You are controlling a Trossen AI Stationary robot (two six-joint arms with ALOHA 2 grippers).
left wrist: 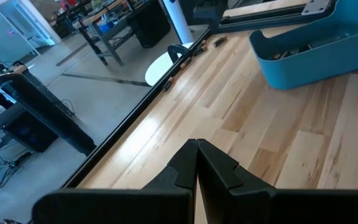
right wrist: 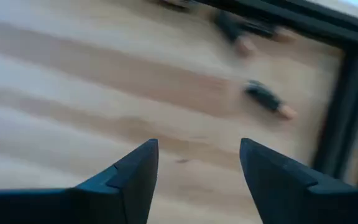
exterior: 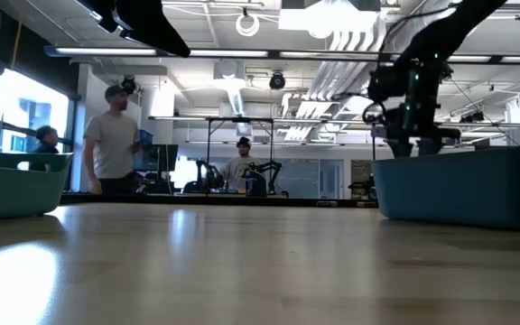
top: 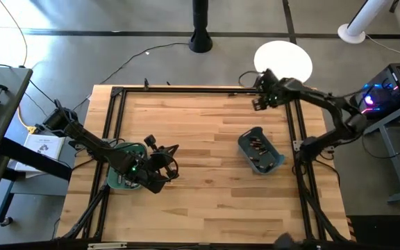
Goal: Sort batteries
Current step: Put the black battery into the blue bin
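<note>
My right gripper (right wrist: 197,163) is open and hovers over the table's far right corner (top: 258,103), above a dark battery with a coppery end (right wrist: 267,98) that lies on the wood. Another battery (right wrist: 235,30) lies nearer the black frame. My left gripper (left wrist: 196,157) is shut and empty. It floats above the near left of the table (top: 171,158), beside the teal bin (top: 125,175). The blue bin (top: 260,151) stands right of centre with several dark and coppery batteries (top: 258,146) on its floor. More batteries (left wrist: 218,42) lie by the far edge.
A black frame (top: 186,89) runs round the table edge. The blue bin (exterior: 468,185) and the teal bin (exterior: 7,185) stand at either side in the low view, with bare wood between them. People (exterior: 114,140) stand in the room beyond the table.
</note>
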